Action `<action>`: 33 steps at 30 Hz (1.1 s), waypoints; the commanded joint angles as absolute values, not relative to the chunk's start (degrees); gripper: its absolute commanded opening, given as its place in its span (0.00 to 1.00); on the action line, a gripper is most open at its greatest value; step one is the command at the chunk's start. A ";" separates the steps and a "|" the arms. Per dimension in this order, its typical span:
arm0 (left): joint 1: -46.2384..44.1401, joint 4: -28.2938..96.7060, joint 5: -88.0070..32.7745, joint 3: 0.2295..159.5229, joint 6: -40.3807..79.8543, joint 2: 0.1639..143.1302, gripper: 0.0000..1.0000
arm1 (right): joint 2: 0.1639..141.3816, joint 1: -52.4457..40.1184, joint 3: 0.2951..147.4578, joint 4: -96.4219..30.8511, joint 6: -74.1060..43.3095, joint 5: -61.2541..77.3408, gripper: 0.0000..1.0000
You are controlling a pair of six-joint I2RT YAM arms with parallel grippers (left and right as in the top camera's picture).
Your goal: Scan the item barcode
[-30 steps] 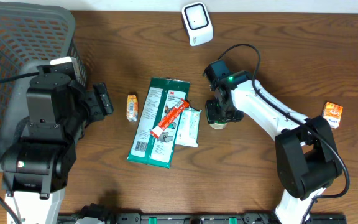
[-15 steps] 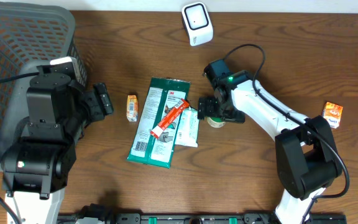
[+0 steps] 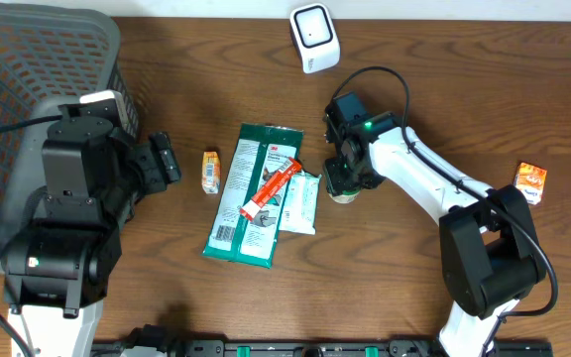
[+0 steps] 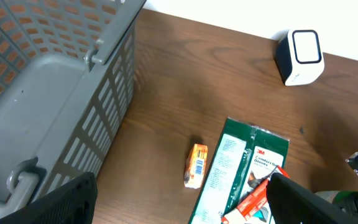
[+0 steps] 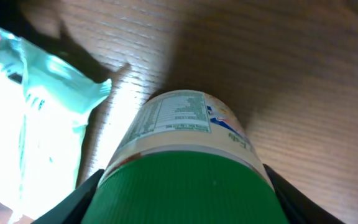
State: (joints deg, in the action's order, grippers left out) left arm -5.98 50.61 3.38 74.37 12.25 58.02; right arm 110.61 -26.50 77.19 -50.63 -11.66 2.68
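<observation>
Jar (image 5: 179, 118) mid-frame: right tool (image 3: 343, 180) is closing around its green lid, so you're at the grasp step. Next, lift it and turn the label toward the scanner (image 3: 313, 38) at top centre. Left tool (image 4: 185, 208) spread, idle.

Left arm (image 3: 67, 198), at left of overhead frame, is showing bulky black housings w/ a white base at bottom. A thin cable (image 3: 3, 126) is coming in from left edge. Right arm (image 3: 419, 174) is showing white links, black joints, a green light (image 3: 368, 126) glowing & a looped black cable (image 3: 390, 74) above. In left wrist view, black fingers (image 4: 67, 202) are showing at bottom corners.
</observation>
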 commanded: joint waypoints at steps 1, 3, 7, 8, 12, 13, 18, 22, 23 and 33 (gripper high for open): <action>-5.63 50.57 3.73 74.91 12.58 58.00 0.87 | 110.89 -26.35 77.23 -50.85 -15.03 3.22 0.47; -5.63 50.57 3.70 74.91 12.58 58.00 0.87 | 110.89 -26.35 77.23 -50.96 -18.74 3.51 0.52; -5.63 50.57 3.70 74.91 12.58 58.00 0.87 | 110.89 -26.35 77.23 -51.00 -25.50 3.53 0.67; -5.63 50.57 3.70 74.91 12.58 57.98 0.87 | 110.89 -26.35 77.23 -50.98 -26.39 3.53 0.75; -5.63 50.57 3.70 74.91 12.58 58.00 0.87 | 110.89 -26.35 77.23 -50.30 -24.29 2.90 0.95; -5.63 50.57 3.70 74.91 12.58 58.00 0.88 | 110.89 -26.35 77.23 -50.00 -22.72 2.83 0.96; -5.63 50.57 3.70 74.91 12.58 58.00 0.87 | 110.91 -26.35 77.23 -49.08 -17.12 2.83 0.93; -5.63 50.57 3.70 74.91 12.58 58.00 0.87 | 110.91 -26.35 76.95 -49.04 -17.06 1.83 0.89; -5.63 50.57 3.70 74.91 12.58 57.98 0.87 | 110.91 -26.35 76.77 -48.99 -17.04 0.64 0.87; -5.63 50.57 3.70 74.91 12.58 58.00 0.87 | 110.91 -26.59 75.05 -46.68 -17.04 -1.85 0.86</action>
State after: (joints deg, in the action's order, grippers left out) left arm -5.98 50.59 3.38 74.37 12.25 58.02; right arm 110.63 -26.50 75.90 -47.20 -17.72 -0.54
